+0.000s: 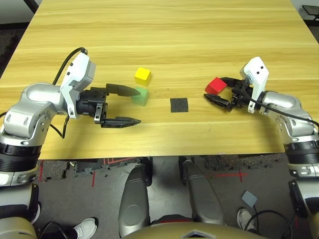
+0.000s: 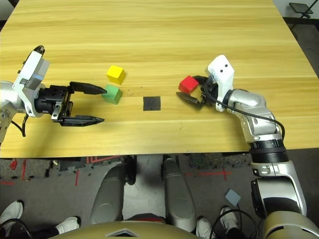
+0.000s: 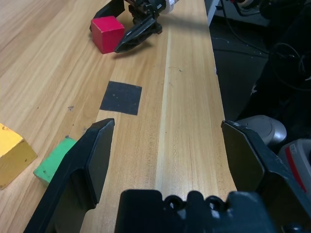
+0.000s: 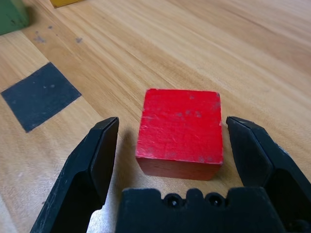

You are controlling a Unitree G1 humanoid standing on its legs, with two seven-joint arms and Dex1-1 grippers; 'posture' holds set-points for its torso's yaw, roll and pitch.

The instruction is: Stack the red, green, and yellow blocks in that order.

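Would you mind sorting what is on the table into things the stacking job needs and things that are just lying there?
Part of the job:
red block, between the open fingers of the right hand
green block, beside the open left hand
yellow block

Just lying about:
flat black square patch

One red block (image 1: 216, 85), one green block (image 1: 140, 96), one yellow block (image 1: 142, 75), one black patch (image 1: 179, 105), two pincers

Bright, even overhead light, soft sheen on the table (image 1: 199, 45), no hard glare. Short soft shadows sit under the red block (image 4: 181, 131) and beside the fingers (image 4: 92, 160). Background past the table edge in the left wrist view is dark.
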